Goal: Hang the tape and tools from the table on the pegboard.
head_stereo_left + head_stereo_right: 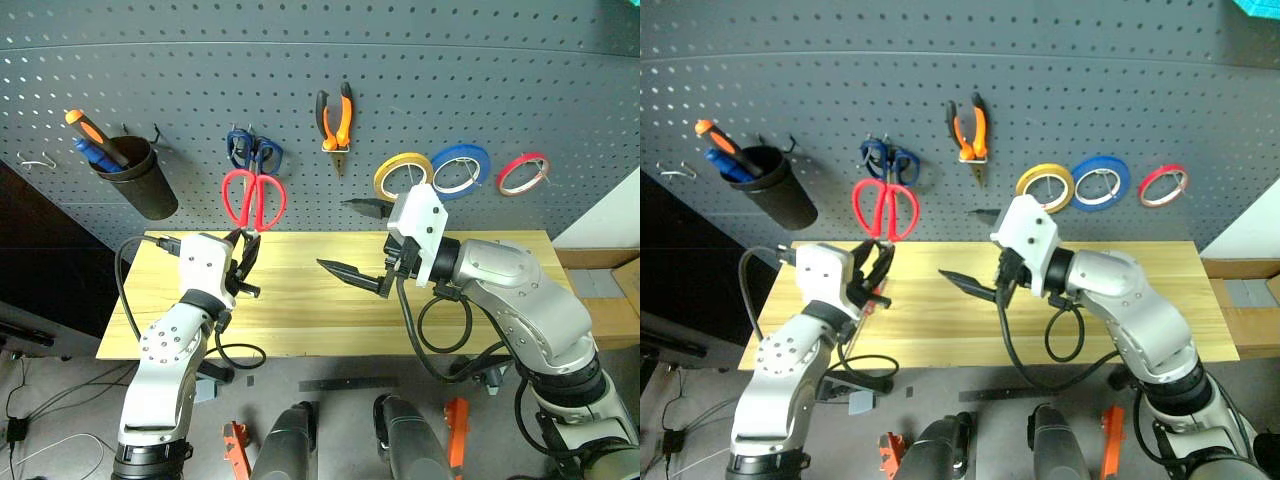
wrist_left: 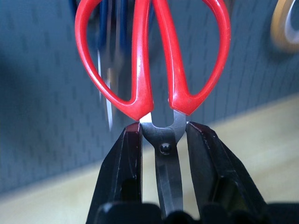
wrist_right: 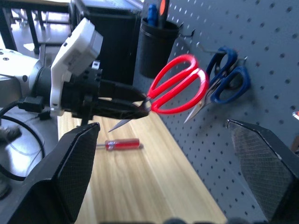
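Note:
My left gripper (image 2: 163,128) is shut on the red-looped scissors (image 1: 253,200) at their pivot. It holds them upright in front of the pegboard (image 1: 300,60), with the loops just below the hanging blue scissors (image 1: 252,150). Over the middle of the table (image 1: 300,310), my right gripper (image 1: 335,235) is open and holds nothing. The red-handled screwdriver (image 3: 122,144) lies on the table near the left arm. The orange-and-black pliers (image 1: 335,120) and the yellow tape (image 1: 380,176) hang on the pegboard.
A black cup (image 1: 135,180) with an orange-handled screwdriver (image 1: 95,128) hangs at the left of the pegboard. A blue tape ring (image 1: 462,150) and a red tape ring (image 1: 525,156) hang to the right of the yellow one. A bare hook (image 1: 38,160) sticks out at the far left.

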Controlling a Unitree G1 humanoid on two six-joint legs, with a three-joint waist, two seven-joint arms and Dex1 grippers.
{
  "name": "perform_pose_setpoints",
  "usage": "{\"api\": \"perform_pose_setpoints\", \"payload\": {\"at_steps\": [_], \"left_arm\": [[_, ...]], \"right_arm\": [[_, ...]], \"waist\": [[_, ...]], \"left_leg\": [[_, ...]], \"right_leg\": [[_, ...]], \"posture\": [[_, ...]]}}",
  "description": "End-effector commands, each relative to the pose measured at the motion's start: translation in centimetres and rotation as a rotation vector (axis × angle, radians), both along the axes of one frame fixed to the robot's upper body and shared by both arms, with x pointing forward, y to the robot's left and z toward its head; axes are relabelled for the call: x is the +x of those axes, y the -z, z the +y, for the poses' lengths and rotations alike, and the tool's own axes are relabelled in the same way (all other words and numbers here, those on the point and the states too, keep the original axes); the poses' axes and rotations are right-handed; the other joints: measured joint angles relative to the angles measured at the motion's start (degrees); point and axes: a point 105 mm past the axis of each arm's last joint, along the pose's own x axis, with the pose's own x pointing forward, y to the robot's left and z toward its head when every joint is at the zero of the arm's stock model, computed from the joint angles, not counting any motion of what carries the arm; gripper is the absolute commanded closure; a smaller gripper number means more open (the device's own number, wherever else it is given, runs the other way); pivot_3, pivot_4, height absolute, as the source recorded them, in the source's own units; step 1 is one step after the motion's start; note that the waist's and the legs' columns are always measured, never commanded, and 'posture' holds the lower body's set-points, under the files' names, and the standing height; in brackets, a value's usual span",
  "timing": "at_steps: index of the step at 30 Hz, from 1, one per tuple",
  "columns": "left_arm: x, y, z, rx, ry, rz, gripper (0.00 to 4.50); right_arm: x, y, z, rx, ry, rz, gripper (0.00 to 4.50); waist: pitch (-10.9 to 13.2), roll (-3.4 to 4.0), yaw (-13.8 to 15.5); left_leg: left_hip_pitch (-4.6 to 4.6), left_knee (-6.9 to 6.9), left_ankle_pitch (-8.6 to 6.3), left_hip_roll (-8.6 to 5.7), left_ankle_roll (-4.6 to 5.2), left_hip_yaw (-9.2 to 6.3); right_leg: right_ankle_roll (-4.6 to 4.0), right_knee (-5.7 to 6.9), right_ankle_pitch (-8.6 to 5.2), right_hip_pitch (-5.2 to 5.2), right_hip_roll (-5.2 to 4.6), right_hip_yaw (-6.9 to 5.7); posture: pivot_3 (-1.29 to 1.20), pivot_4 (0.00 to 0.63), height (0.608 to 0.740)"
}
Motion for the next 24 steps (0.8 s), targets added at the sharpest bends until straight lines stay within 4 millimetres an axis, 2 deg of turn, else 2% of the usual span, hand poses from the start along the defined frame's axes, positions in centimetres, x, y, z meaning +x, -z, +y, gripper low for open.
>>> {"api": "perform_pose_setpoints", "payload": {"at_steps": [1, 4, 11, 17, 23, 24], "left_arm": [[-0.3, -3.2, 0.1, 0.055, -0.038, -0.151, 3.48], [-0.1, -3.8, -0.3, 0.057, -0.034, -0.173, 3.48], [1.4, -3.4, -0.5, 0.067, -0.032, -0.144, 3.48], [2.7, -2.9, 0.1, 0.038, -0.061, -0.114, 3.48], [3.3, -2.4, -0.4, 0.035, -0.041, -0.092, 3.48], [3.3, -2.4, -0.5, 0.036, -0.039, -0.091, 3.13]], "right_arm": [[0.0, -1.8, -0.2, 0.043, -0.004, -0.074, 0.0], [0.2, -1.8, -0.3, 0.045, 0.002, -0.072, 0.0], [0.3, -1.7, 0.0, 0.048, 0.001, -0.061, 0.0], [0.5, -2.9, 0.2, 0.086, -0.008, -0.08, 0.0], [0.6, -3.3, 0.3, 0.093, -0.005, -0.092, 0.0], [0.6, -3.3, 0.3, 0.094, -0.005, -0.092, 0.0]], "waist": [[0.0, 0.0, 0.0], [0.0, 0.0, 0.1], [0.0, 0.0, 0.0], [0.0, 0.0, -0.1], [0.0, -0.01, -0.2], [0.0, -0.01, -0.2]], "left_leg": [[-0.01, -0.01, 0.0, 0.0, 0.0, 0.01], [-0.07, 0.0, 0.0, -0.01, 0.0, 0.01], [-0.06, 0.03, 0.01, 0.0, 0.0, 0.05], [-0.06, 0.04, 0.01, 0.0, 0.0, 0.07], [-0.06, 0.04, 0.01, -0.01, 0.0, 0.07], [-0.06, 0.04, 0.01, -0.01, 0.0, 0.08]], "right_leg": [[0.0, 0.03, 0.0, -0.04, 0.0, 0.02], [-0.04, 0.09, 0.02, -0.13, 0.0, 0.03], [-0.04, 0.14, 0.03, -0.15, 0.04, 0.06], [-0.16, 0.16, 0.1, -0.18, 0.05, 0.08], [-0.28, 0.17, 0.19, -0.18, 0.05, 0.09], [-0.28, 0.17, 0.19, -0.19, 0.05, 0.1]], "posture": [[-0.08, 0.243, 0.74], [-0.08, 0.241, 0.74], [-0.09, 0.239, 0.74], [-0.1, 0.237, 0.74], [-0.1, 0.235, 0.74], [-0.1, 0.235, 0.74]]}}
